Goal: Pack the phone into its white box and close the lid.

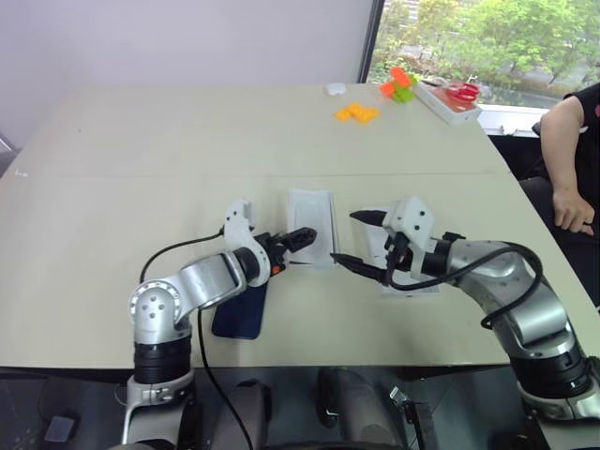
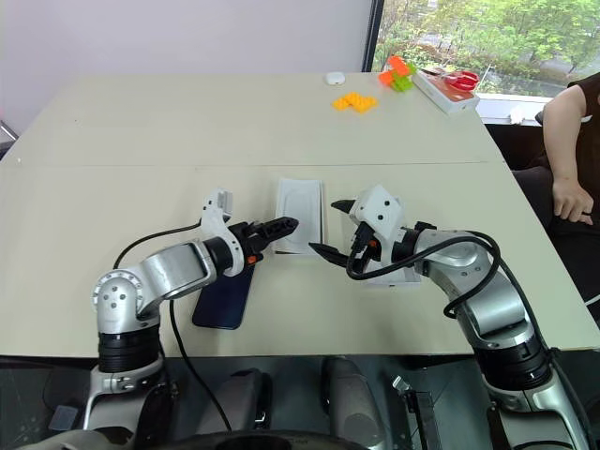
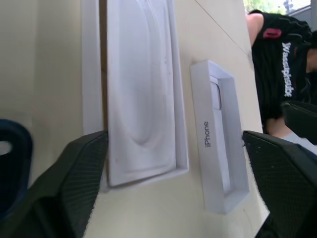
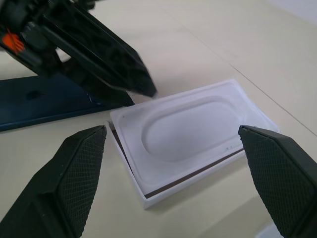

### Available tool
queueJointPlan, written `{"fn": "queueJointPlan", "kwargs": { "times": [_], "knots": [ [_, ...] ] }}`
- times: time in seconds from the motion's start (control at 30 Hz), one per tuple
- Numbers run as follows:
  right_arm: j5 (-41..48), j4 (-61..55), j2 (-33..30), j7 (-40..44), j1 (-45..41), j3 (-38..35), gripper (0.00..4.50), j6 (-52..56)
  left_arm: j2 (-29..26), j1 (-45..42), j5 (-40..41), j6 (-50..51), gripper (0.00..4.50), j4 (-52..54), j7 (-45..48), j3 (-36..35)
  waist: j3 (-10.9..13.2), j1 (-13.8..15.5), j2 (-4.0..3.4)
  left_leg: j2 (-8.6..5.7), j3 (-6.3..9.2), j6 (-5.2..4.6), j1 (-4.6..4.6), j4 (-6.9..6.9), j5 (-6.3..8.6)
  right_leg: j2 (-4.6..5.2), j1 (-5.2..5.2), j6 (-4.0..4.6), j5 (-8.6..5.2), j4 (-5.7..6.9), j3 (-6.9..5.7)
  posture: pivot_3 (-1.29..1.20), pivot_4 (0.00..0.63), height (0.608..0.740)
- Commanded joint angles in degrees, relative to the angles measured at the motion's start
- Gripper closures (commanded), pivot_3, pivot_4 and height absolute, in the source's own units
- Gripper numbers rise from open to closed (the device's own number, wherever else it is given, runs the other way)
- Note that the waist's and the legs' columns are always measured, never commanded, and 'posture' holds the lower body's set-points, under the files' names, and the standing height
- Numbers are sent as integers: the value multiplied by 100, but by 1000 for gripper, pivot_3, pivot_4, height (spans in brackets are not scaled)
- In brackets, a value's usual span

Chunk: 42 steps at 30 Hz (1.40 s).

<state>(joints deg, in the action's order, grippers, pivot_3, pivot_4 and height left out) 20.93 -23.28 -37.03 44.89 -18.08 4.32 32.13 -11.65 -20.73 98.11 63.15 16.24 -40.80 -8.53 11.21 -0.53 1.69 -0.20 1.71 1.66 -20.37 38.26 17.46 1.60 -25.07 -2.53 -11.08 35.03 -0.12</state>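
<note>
Above the white box (image 1: 311, 228), left hand (image 1: 302, 238) wide, empty; right hand (image 1: 359, 238) wide, empty.

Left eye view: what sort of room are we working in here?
Likely an office or meeting room: a large beige table, a window onto green trees, and a seated person at the table's right edge.

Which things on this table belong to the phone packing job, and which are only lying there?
Belong to the job:
- phone, flat on the table under the left arm
- white box, with the insert lying in it
- lid, lying inside up beside the box

Only lying about, at the far edge:
- orange blocks
- green blocks
- red scissors
</note>
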Motion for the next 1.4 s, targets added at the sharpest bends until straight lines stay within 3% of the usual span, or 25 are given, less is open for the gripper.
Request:
{"fn": "queueJointPlan", "kwargs": {
  "times": [0.03, 0.2, 0.3, 0.4, 0.5, 0.6, 0.73, 0.87, 1.1, 1.4],
  "knots": [
    [-40, 4, 3, -58, -91, -100, 0, -74, -628, 19, 652, -146, 28, 507, 453, -2, 1, -6, 0, 0, 0, 0, -1, 0, 0, 0, -2, 1, 0, 0, 0, 0, 150, 734],
    [-110, 198, 40, -225, -246, -148, 0, 6, -1828, 217, 731, -219, 28, 865, 1408, -271, 2, -15, -2, 0, -1, 2, -1, -1, -1, 4, -3, 4, -2, -1, 1, 0, 150, 734],
    [-146, 328, 113, -373, -494, -96, 0, 185, -2989, 498, -1030, -391, 28, 1243, 2771, -572, 8, -49, -1, 2, -4, 2, -2, -5, -1, -3, -13, 6, -4, 0, 5, 0, 150, 734],
    [-175, 384, 167, -382, -738, 72, 0, 361, -3630, 932, -2444, -973, 28, 1349, 3900, -513, 12, -23, -14, 3, -13, 3, -2, -10, -2, -8, -20, 15, -9, 1, 4, 0, 150, 734],
    [-324, 597, 246, -396, -1059, 397, 864, 643, -3951, 1546, -3736, -1888, 0, 1504, 5140, -443, 15, -31, -16, 5, -16, 3, -11, -10, -2, -5, -27, 16, -10, -5, 5, 0, 150, 734],
    [-428, 810, 413, -458, -1380, 703, 2365, 956, -4160, 2136, -4789, -2637, 0, 1586, 6119, -300, 17, -28, -14, 8, -19, 3, -28, -11, -1, 1, -38, 16, -9, -16, 6, 0, 150, 734],
    [-588, 1001, 735, -613, -1743, 1064, 4452, 1311, -4183, 2638, -5305, -3055, 0, 1549, 6996, -306, 19, -26, -18, 9, -19, 1, -52, -15, 0, 4, -56, 17, -8, -21, 5, 0, 150, 734],
    [-954, 1392, 1208, -983, -2092, 1437, 4452, 1509, -4004, 2929, -5247, -3199, 0, 1569, 7592, -520, 17, -31, -16, 15, -19, 1, -112, -4, -1, 6, -126, 33, 7, 3, 6, 0, 150, 734],
    [-1191, 2218, 1722, -1147, -2364, 1562, 4452, 1626, -3892, 3208, -5344, -3156, 0, 1744, 7996, -703, 18, -33, -17, 17, -19, 0, -111, -5, -1, 3, -129, 30, 10, 7, 4, 0, 150, 734],
    [-1338, 1968, 1403, -743, -2276, 2036, 4452, 2270, -3689, 3243, -5487, -3053, 0, 1805, 7976, -753, 16, -52, -17, 18, -16, 0, -104, -5, -1, -2, -127, 12, 21, 14, 4, 0, 150, 734]
  ]
}}
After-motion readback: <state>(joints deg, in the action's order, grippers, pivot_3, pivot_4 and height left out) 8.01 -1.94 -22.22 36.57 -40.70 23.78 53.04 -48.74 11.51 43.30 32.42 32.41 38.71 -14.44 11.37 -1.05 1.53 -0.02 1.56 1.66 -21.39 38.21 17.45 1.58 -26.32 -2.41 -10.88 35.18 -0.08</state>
